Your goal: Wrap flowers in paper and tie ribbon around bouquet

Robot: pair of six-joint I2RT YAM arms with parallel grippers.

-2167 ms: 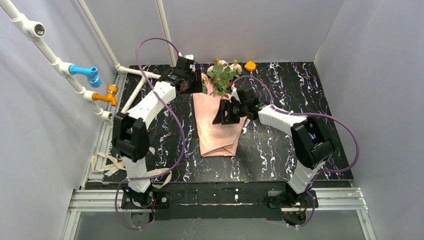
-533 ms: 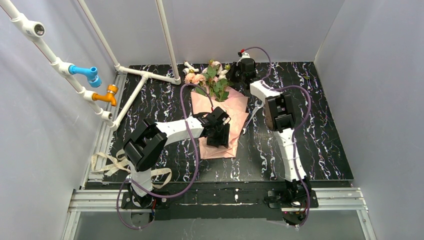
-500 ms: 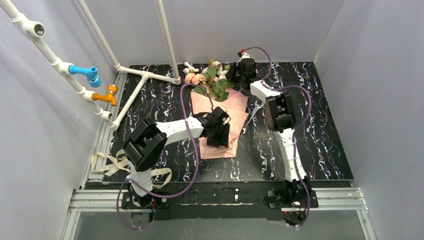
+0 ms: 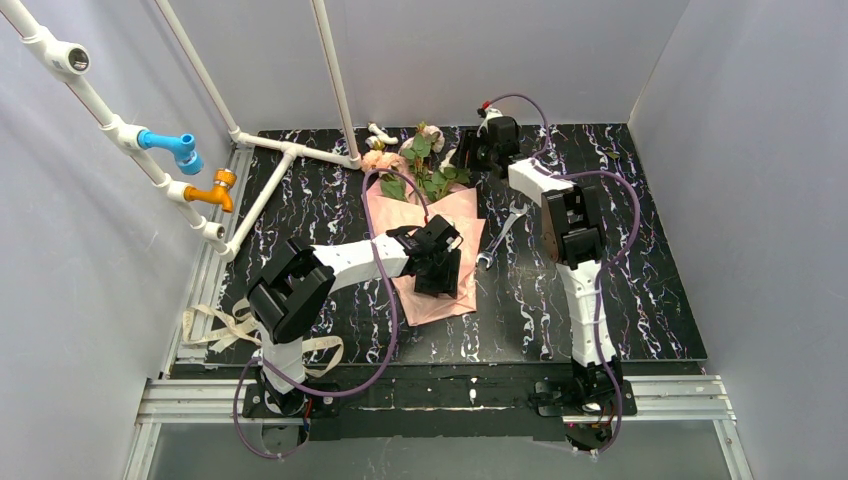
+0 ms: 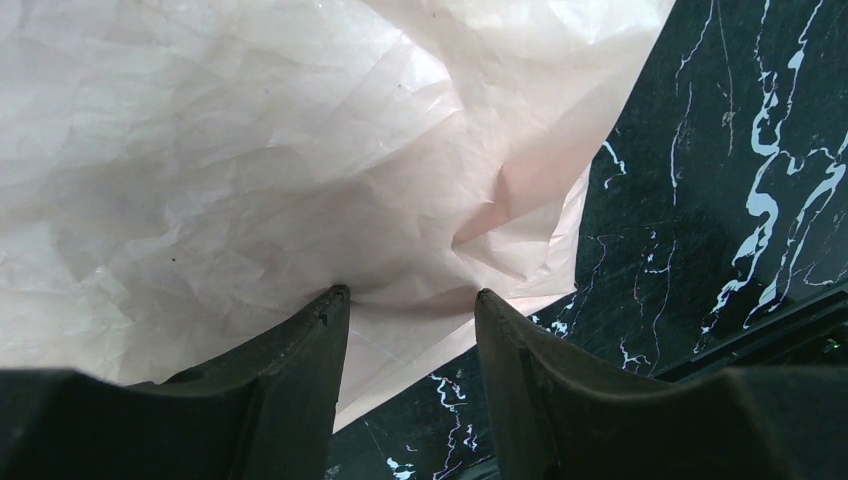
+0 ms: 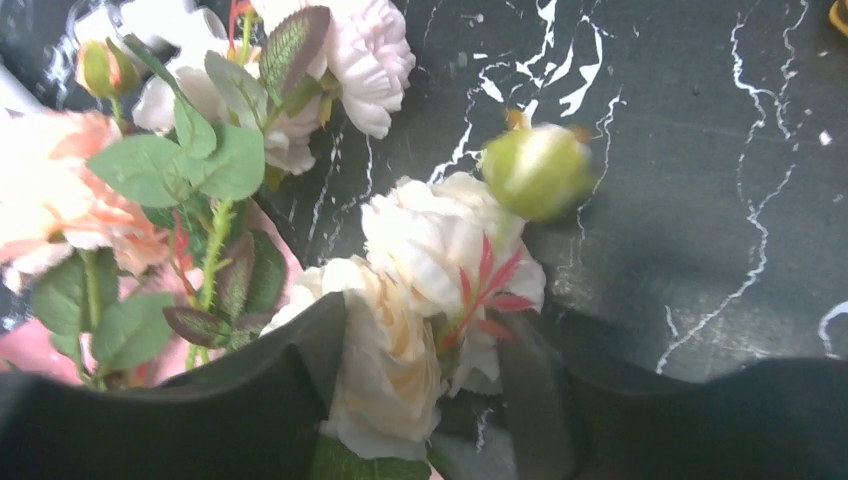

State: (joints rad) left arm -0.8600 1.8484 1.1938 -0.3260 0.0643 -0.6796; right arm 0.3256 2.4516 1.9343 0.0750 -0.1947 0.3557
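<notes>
The flowers [image 4: 415,165] lie at the back of the table, blooms and leaves past the far edge of the pink paper [image 4: 455,215], which covers their stems in a loose folded wrap. My left gripper [image 4: 440,275] is open on the near part of the paper [image 5: 250,150]. Both tips press into the crinkled sheet and nothing is pinched between them. My right gripper [image 4: 465,158] is open among the blooms, with a cream rose [image 6: 440,250] between its fingers [image 6: 318,345]. The ribbon [image 4: 215,325] lies limp on the table's front left corner, beside the left arm's base.
A steel spanner [image 4: 497,243] lies on the black marble table [image 4: 620,250] just right of the paper. White pipes [image 4: 290,150] with a blue tap [image 4: 175,148] and an orange tap [image 4: 215,188] run along the left side. Grey walls enclose three sides.
Since the oldest frame the left arm came down from the back onto the paper and the right arm went to the blooms. In the last half second paper and flowers swung left, baring the spanner.
</notes>
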